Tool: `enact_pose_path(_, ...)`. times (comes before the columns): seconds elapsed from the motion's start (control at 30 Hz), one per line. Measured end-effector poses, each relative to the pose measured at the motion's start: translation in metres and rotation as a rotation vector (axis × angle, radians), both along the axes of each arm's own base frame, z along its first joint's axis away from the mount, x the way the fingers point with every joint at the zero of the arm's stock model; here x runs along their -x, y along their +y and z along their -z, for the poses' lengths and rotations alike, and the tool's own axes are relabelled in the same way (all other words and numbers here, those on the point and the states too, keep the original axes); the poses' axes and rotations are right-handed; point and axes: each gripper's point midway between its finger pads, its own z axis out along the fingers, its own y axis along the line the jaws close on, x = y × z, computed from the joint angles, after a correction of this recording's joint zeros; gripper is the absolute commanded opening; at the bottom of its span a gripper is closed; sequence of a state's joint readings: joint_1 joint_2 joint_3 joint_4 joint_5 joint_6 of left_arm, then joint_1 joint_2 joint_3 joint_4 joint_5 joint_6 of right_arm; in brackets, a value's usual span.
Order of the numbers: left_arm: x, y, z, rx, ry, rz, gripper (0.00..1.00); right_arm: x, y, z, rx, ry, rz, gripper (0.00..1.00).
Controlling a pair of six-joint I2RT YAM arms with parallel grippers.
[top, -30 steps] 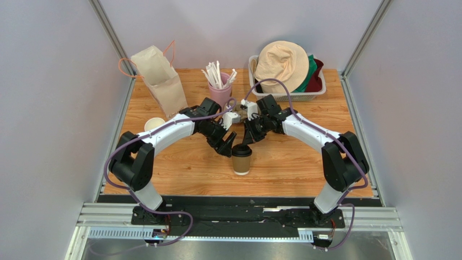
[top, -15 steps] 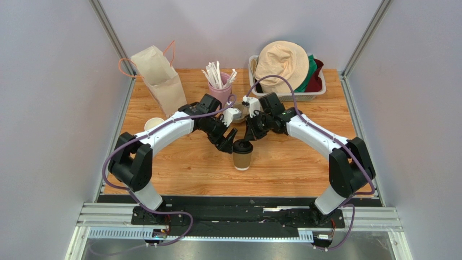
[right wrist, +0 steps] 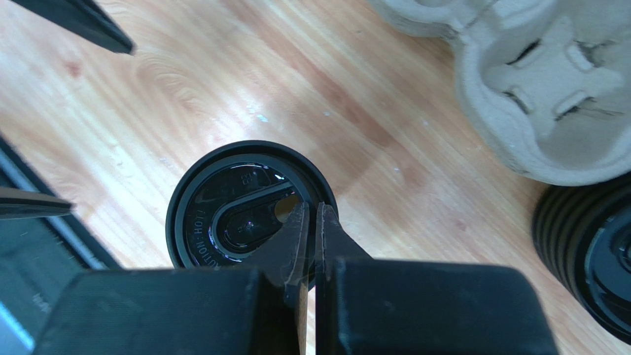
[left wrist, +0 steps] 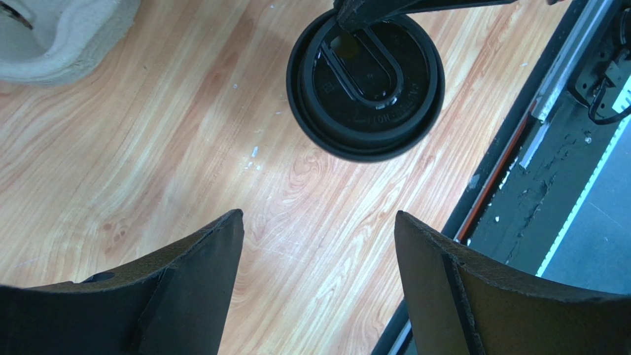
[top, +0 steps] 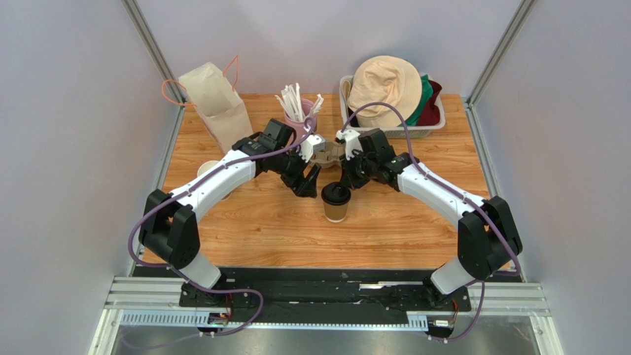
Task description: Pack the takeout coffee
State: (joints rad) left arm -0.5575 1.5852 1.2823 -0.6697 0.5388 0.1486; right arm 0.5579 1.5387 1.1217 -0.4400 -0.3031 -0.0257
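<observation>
**Inspector:** Left end effector [left wrist: 318, 240]?
**Assessor:** Jaws wide apart and empty. It hovers just beside the takeout coffee [top: 336, 209], which hangs upright above mid-tabletop [top: 259, 229].
**Inspector:** Right end effector [right wrist: 307, 216]?
**Assessor:** Jaws closed together, gripping the takeout coffee by its rim. The tips are at the lid's edge, in contact.
**Inspector:** Counts?
**Assessor:** One takeout coffee, one pulp carrier [right wrist: 548, 89], one stack of black lids [right wrist: 592, 251], one paper bag [top: 218, 111].
</observation>
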Motion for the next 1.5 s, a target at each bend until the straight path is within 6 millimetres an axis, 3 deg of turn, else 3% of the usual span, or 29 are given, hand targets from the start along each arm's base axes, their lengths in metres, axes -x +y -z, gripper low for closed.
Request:
enact_pose_path(0.17,-0.004,0.002,0.000,-0.005,-0.014,-0.011,0.83,-0.007,-0.012,0.007,0.033,-0.078,0.040,0.00)
enact_pose_path(0.4,-0.008,0.002,-0.001,-0.007,-0.038,-0.013,0.83,-0.016,-0.029,-0.004,0.053,-0.214,0.117,0.00)
enact_pose_path(0.67,-0.011,0.000,0.000,0.000,-0.053,-0.012,0.83,-0.024,-0.030,-0.015,0.052,-0.277,0.141,0.02)
enact_pose_path(1.13,-0.023,-0.008,0.006,0.003,-0.040,-0.026,0.83,-0.012,-0.033,-0.001,0.100,-0.255,0.107,0.06)
enact_pose_path(1.5,-0.034,-0.014,0.003,0.012,-0.063,-0.032,0.83,-0.004,-0.035,-0.001,0.119,-0.258,0.079,0.32)
